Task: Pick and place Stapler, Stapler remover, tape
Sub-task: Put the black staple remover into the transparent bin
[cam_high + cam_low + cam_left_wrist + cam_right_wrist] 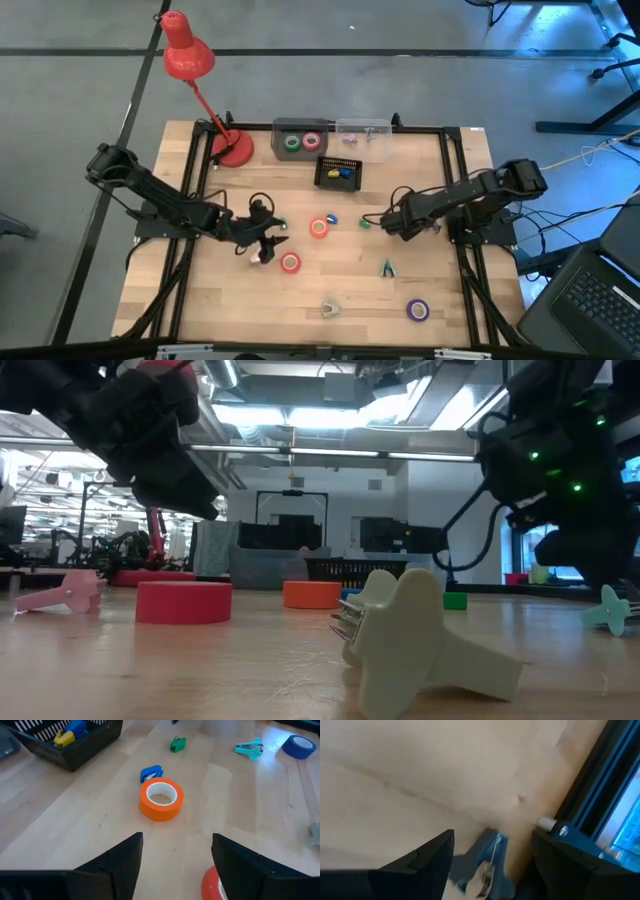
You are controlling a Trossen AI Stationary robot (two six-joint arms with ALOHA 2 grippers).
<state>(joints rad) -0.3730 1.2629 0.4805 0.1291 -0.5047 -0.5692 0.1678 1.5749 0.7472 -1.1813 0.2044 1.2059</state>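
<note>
The wooden bench (330,280) carries both arms. The left end effector (175,865) hovers low with fingers spread and nothing between them; the orange tape (160,798) lies just ahead of it, the red-pink tape (215,885) beside one finger. The right end effector (492,865) has its fingers spread, a blue stapler remover (487,865) between them near the bench's frame. The purple tape (417,310) lies well apart.

Five tape rolls (319,227), several staple removers (387,267)
</note>
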